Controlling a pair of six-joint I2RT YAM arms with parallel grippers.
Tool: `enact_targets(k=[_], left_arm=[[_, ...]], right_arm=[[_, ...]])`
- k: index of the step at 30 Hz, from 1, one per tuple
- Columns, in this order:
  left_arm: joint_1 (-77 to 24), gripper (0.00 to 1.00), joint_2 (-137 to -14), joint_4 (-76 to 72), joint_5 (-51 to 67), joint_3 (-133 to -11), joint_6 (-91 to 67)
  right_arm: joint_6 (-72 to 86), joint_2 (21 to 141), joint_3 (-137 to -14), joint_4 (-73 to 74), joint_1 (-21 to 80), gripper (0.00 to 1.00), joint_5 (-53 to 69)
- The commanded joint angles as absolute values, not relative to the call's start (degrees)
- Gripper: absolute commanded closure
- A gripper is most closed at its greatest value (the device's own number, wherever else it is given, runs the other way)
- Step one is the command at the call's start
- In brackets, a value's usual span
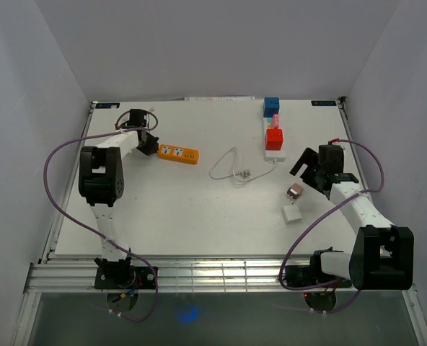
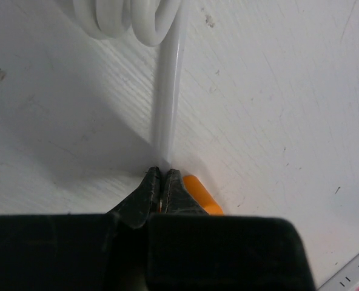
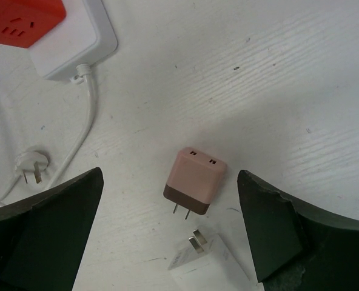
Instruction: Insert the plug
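A pink-and-brown plug (image 3: 194, 182) lies flat on the white table, prongs toward me, also seen from above as the plug (image 1: 296, 191). My right gripper (image 3: 169, 197) hangs open over it, one finger on each side, touching nothing. An orange power strip (image 1: 177, 153) lies at the back left. My left gripper (image 1: 149, 143) is at its left end. In the left wrist view the left gripper (image 2: 162, 173) is shut on the strip's white cord (image 2: 167, 91), with the orange strip (image 2: 201, 194) just to the right of the fingertips.
A white plug (image 3: 210, 267) lies just below the pink one. A white power strip (image 1: 273, 140) carries red (image 1: 274, 138), pink and blue cubes. Its thin cable (image 1: 228, 166) loops across the middle and ends in a three-pin plug (image 3: 31, 167). White walls enclose the table.
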State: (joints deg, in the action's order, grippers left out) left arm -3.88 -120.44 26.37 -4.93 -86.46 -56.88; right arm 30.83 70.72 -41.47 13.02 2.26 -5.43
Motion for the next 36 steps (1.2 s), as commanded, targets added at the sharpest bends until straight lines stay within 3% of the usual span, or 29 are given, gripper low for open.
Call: enact_targets(k=[1,11,14,16,18,30,32,33,36], left_arm=[[-5.0,1.00,-117.5,31.2,-4.2,-80.8,-53.6],[-5.7,1.00,-102.6,27.0,-2.6,-63.6,-52.8],[-6.1,1.00,-97.9,25.2,-2.8,-57.1,-54.9],[-6.2,1.00,-95.1,23.3,-1.6,-52.6,-55.5],[-8.2,1.00,-92.7,23.0,-2.2,-50.3,-56.8],[-21.4,1.00,-91.4,24.3,-7.4,-48.2,-65.4],[-22.1,0.94,-92.0,24.3,-7.6,-48.3,-65.7],[-22.1,0.85,-92.2,24.3,-7.6,-48.3,-65.6],[-22.1,0.70,-92.4,24.8,-8.9,-49.3,-63.6]], right_arm=[[35.1,69.9,-41.1,14.1,3.1,0.02,-6.2],[42.9,73.6,-42.2,20.0,6.9,0.02,-14.6],[44.0,74.9,-41.3,20.0,7.1,0.09,-16.8],[44.2,75.8,-41.2,19.9,7.2,0.21,-17.5],[43.9,77.0,-41.3,19.3,7.2,0.22,-17.8],[42.5,81.6,-41.8,17.1,7.2,0.26,-17.2],[42.5,81.7,-41.9,16.8,7.3,0.33,-17.2],[42.3,81.9,-42.1,16.8,7.2,0.35,-17.3],[41.3,82.0,-42.8,16.4,7.2,0.45,-17.4]])
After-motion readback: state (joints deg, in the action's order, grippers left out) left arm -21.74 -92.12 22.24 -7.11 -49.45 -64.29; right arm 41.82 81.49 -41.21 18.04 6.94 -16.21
